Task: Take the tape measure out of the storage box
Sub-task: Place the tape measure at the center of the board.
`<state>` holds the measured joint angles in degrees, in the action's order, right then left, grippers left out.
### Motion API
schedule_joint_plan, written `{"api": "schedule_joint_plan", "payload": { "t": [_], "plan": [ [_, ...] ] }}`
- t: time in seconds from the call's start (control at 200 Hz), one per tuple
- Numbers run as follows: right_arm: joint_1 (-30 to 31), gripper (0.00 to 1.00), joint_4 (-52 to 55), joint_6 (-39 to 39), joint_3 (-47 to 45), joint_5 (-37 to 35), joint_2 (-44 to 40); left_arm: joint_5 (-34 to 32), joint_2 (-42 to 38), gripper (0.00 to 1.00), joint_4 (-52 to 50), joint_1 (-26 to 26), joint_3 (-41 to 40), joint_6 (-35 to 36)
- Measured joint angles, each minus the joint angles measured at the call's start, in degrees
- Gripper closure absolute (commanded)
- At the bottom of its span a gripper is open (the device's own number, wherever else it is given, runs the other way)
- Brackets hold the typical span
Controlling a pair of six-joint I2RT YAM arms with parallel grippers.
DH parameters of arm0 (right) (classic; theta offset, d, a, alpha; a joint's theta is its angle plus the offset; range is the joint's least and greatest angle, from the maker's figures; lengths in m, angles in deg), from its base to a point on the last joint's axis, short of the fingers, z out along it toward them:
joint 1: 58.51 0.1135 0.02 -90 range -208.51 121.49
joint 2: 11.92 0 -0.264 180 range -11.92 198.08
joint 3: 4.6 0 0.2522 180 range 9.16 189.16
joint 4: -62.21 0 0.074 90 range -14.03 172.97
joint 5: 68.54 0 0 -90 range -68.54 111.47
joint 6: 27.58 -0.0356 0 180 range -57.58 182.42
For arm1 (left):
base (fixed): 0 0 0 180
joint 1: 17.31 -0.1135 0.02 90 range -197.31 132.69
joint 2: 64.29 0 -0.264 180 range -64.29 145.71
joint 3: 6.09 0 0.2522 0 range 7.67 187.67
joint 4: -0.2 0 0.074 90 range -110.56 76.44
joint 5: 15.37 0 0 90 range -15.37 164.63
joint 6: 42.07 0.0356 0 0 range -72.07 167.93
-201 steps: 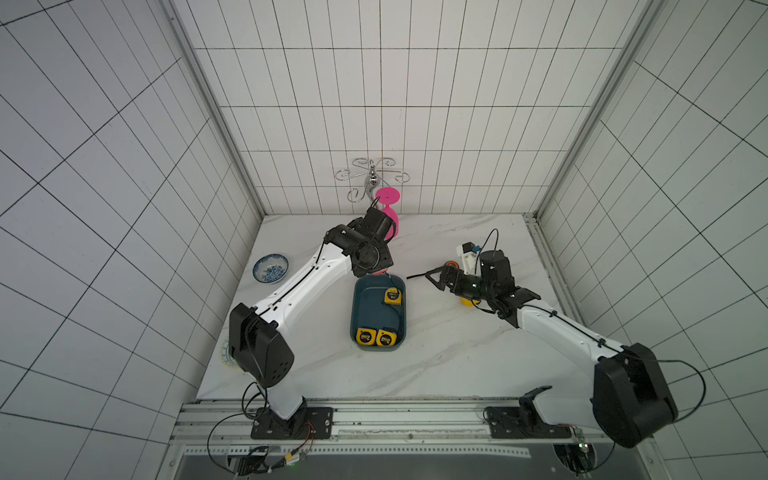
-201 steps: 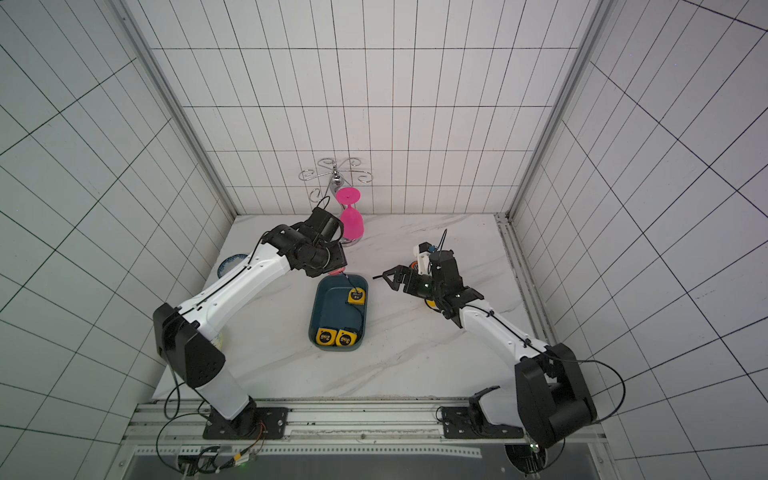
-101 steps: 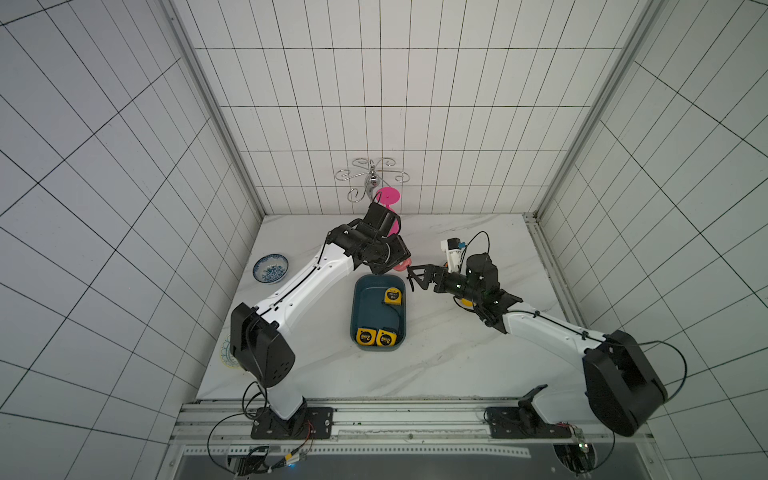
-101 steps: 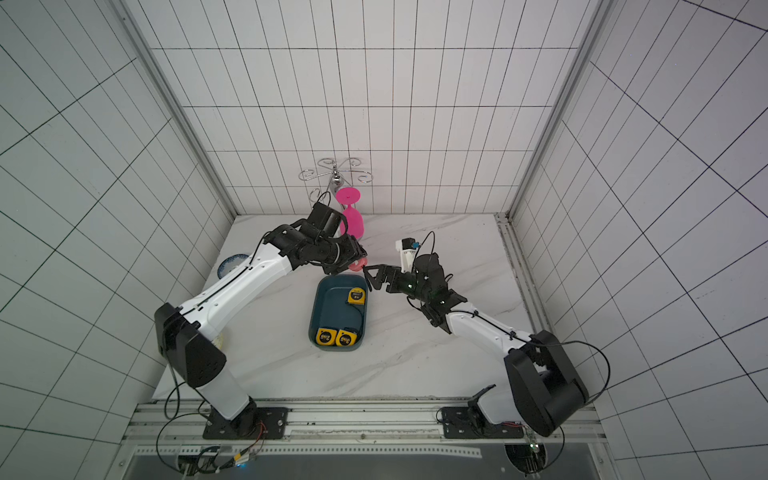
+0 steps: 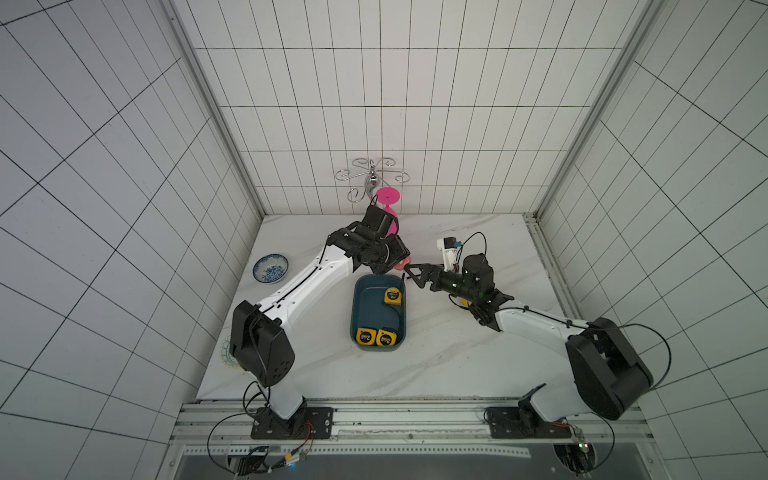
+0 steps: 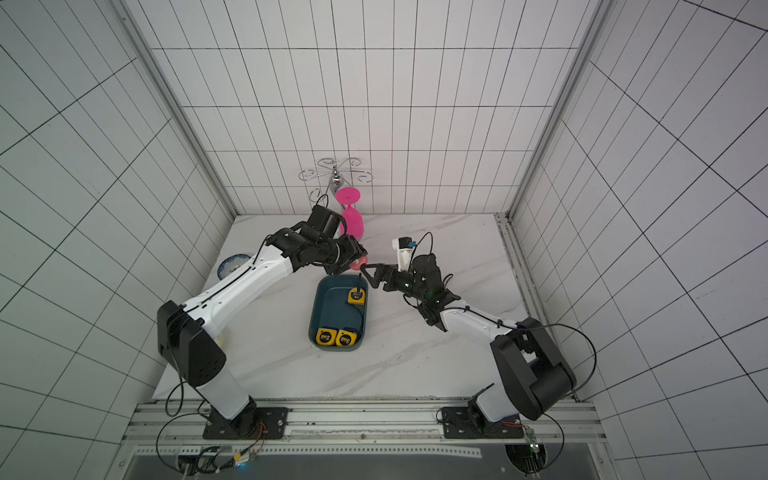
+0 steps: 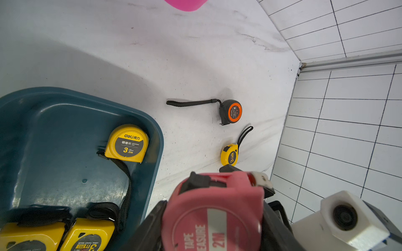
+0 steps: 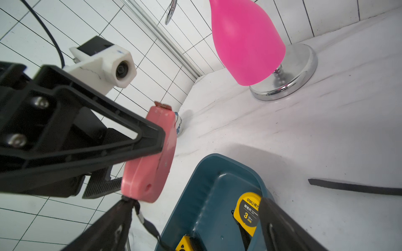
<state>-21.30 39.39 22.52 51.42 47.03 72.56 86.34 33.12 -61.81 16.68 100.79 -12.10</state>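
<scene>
The storage box (image 5: 370, 309) (image 6: 332, 309) is a dark teal bin in mid-table, holding three yellow tape measures, one at its far end (image 5: 392, 296) (image 7: 127, 143) and two at its near end (image 5: 365, 336). My left gripper (image 5: 398, 261) (image 7: 215, 219) is shut on a pink tape measure (image 5: 402, 265) (image 6: 358, 262) (image 7: 215, 213) (image 8: 150, 156), held in the air just past the box's far right corner, its strap hanging down. My right gripper (image 5: 409, 272) (image 6: 368, 272) (image 8: 194, 202) is open, its tips right beside the pink tape measure, over the box's far edge.
A pink goblet (image 5: 388, 208) (image 8: 245, 43) hangs upside down on a chrome stand (image 8: 293, 73) at the back wall. A patterned bowl (image 5: 270, 269) sits at the left. An orange-black tape measure (image 7: 232, 111) and a small yellow one (image 7: 230, 154) lie on the table right of the box.
My right gripper has swung left from the right side of the table to the pink tape measure. My left gripper has carried that tape measure right, off the box's far end.
</scene>
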Motion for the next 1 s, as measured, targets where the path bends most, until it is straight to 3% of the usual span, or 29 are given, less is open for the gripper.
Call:
{"api": "schedule_joint_plan", "payload": {
  "t": [0.235,0.385,0.88,1.0],
  "plan": [
    [0.2,0.13,-3.96,-0.59,-0.74,1.22,0.72,4.46,0.02,1.0,0.96,0.09,-2.91,-0.66],
    [0.31,0.23,-5.95,-1.18,-0.74,1.86,2.12,7.13,0.0,1.0,1.62,0.04,-3.3,-0.92],
    [0.66,0.89,-9.18,-2.91,-0.74,3.56,3.56,8.98,-0.04,1.0,5.64,-0.48,-5.79,-2.4],
    [0.44,0.92,-8.31,-2.95,-0.76,3.58,3.39,9.16,-0.04,0.59,5.6,-0.59,-5.97,-2.08]
  ]
}}
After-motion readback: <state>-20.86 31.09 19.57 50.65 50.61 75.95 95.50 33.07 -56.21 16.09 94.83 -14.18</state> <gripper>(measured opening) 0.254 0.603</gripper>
